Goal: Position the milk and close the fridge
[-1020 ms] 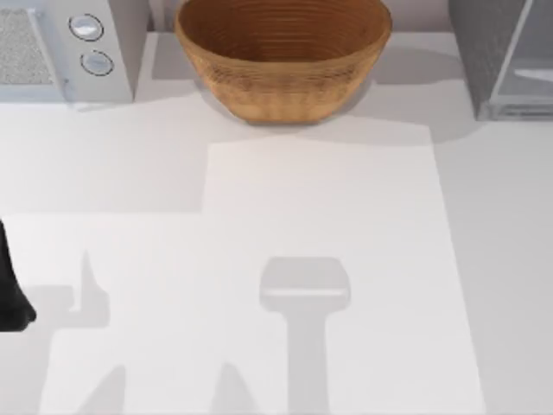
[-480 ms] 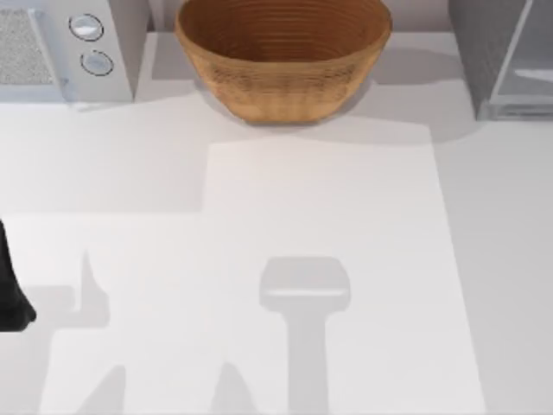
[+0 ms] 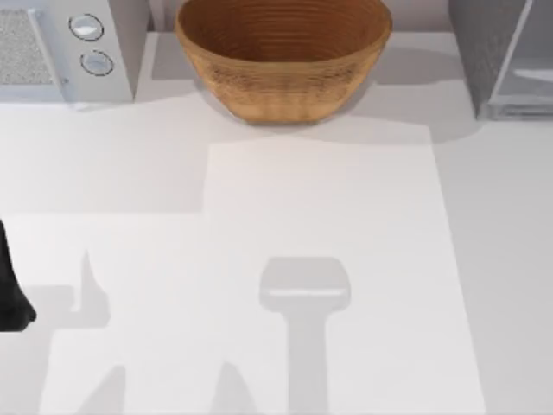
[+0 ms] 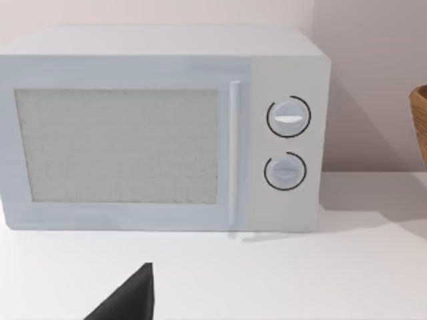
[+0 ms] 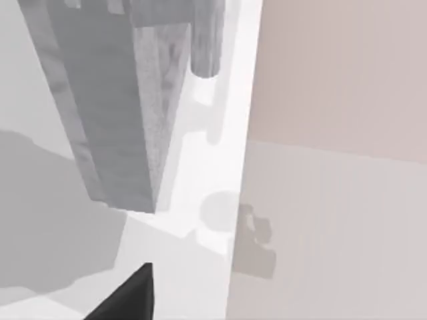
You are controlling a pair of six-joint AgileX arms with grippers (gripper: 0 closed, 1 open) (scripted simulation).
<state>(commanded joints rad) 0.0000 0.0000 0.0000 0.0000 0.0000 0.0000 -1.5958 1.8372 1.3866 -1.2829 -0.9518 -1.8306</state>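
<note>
Sitting at the far right corner of the bench, at the back: the fridge, speckled grey on the side, looking open at the front with the pale inside showing; so not shut yet, by the look of it. Standing along the same back edge: a woven basket in the middle and a white microwave with two round knobs at the far left; well apart from the fridge, so likely no bother for the closing. Cannot tell from here where the milk is; maybe put away inside by now, but only a guess. Resting low at the left edge of the bench: the left arm, parked out of the way, likely so as not to bump into anything; pointing the left gripper toward the front of the microwave, far from the job. Hanging close beside the grey side of the fridge: the right gripper, on the side nearest to that corner, which makes sense for the arm meant to do the pushing. Cannot tell how wide either gripper stands, or whether anything is held. Judging what comes next: getting round to the open front and pushing it flat, slowly, without knocking the big box askew.
</note>
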